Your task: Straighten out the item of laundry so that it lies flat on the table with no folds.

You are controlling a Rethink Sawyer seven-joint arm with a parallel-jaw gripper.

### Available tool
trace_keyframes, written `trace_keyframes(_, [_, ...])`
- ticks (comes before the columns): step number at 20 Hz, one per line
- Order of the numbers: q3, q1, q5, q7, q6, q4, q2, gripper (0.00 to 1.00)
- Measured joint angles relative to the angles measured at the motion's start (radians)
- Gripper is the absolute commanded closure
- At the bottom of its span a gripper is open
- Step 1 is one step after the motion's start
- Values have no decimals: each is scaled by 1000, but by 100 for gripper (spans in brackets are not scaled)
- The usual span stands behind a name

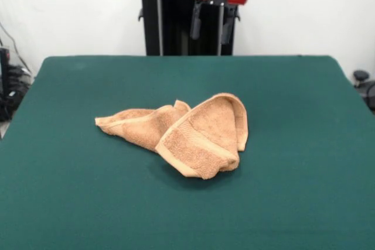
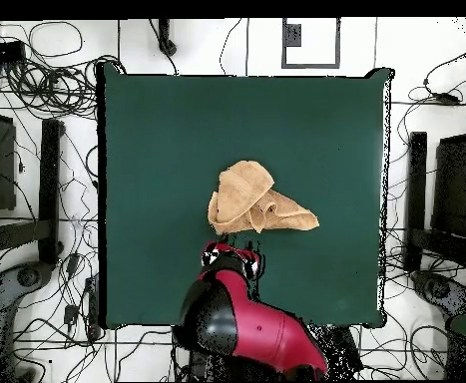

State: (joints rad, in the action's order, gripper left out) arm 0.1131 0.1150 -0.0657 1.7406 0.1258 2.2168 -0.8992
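— So, where does it lie? — Near the middle of the big rectangular table with the dark green felt-like top; a light orange-tan terry towel, crumpled, folded over itself in at least two lobes; no part of it looks flat.

— And the claw? — From above, the red and black arm's gripper hangs over the cloth just on the robot's side of the towel; the towel lies straight out from it, close by but apart, so I'd judge a short reach forward.

— Its long axis? — Across the table, side to side as the robot faces it; one end drawn to a point, the other bunched.

— Open or closed? — Open; it grips nothing that I can see.

— Count? — One towel; one arm; one table.
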Motion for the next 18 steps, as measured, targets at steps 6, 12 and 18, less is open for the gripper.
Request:
trace_keyframes(6, [-26,36,0,0,54,4,46,0])
trace_keyframes(12, [-39,15,-21,10,134,15,101,0])
trace_keyframes(18, [-44,-61,-87,109,245,58,147,0])
